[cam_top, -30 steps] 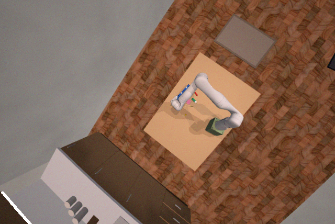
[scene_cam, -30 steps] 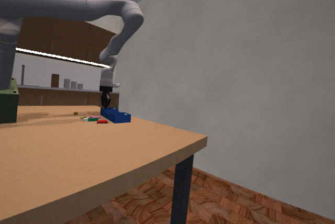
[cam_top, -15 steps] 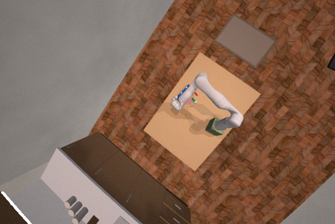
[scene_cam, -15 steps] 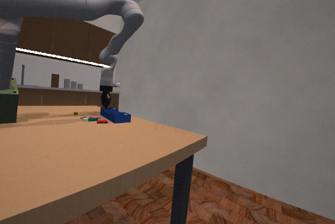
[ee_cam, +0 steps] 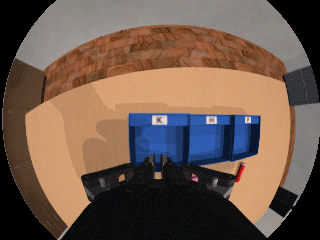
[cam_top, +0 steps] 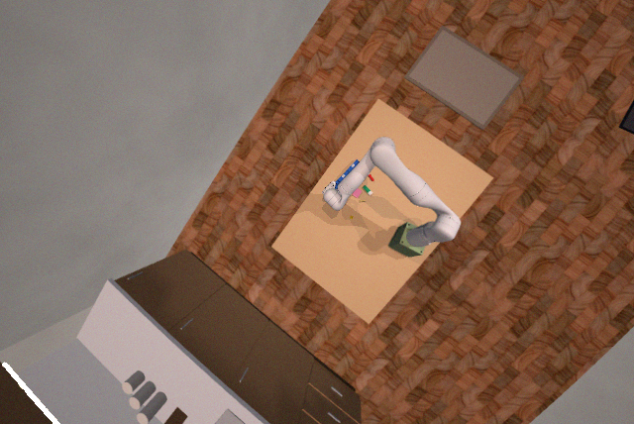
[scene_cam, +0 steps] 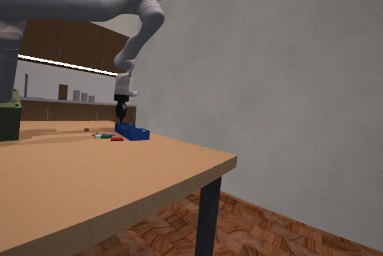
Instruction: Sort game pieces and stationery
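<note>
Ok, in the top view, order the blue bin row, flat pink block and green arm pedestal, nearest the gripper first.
1. Blue bin row, right at the gripper.
2. Flat pink block, just inward on the table.
3. Green arm pedestal, far across the table.

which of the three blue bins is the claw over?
The end bin, leftmost in the wrist view. The shut claw hangs above it; the other two bins sit off to its right.
</note>
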`<state>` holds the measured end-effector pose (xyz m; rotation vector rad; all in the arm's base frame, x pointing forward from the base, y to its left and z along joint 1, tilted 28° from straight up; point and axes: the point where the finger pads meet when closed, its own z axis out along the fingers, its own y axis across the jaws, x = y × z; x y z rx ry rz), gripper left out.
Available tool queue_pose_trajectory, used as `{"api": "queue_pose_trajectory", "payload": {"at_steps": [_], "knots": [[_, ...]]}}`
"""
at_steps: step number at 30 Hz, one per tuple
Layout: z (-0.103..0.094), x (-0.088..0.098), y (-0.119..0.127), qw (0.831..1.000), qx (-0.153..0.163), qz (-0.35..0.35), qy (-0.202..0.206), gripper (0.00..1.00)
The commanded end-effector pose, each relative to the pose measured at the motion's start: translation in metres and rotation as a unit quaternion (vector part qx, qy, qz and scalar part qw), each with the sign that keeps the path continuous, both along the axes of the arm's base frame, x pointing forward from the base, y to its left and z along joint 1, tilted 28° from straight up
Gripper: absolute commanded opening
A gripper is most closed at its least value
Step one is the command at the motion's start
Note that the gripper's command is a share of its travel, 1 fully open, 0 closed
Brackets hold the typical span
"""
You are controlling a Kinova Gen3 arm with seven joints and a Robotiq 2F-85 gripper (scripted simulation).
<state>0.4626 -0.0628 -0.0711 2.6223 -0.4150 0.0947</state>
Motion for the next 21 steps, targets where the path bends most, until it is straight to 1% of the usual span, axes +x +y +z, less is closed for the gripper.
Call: {"api": "queue_pose_trajectory", "payload": {"at_steps": [1, 3, 5, 7, 13, 18, 21], "knots": [[0.007, -0.001, 0.006, 1.0, 0.001, 0.002, 0.001, 0.09], [0.009, -0.001, 0.007, 1.0, 0.001, 0.003, 0.001, 0.09], [0.016, -0.001, 0.011, 1.0, 0.001, 0.004, 0.002, 0.09], [0.016, -0.001, 0.011, 1.0, 0.001, 0.004, 0.002, 0.09], [0.036, 0.0, 0.021, 1.0, 0.001, 0.004, 0.001, 0.09], [0.035, 0.001, 0.021, 1.0, 0.003, 0.0, -0.001, 0.09], [0.059, 0.001, 0.033, 1.0, 0.002, 0.003, 0.0, 0.09]]}}
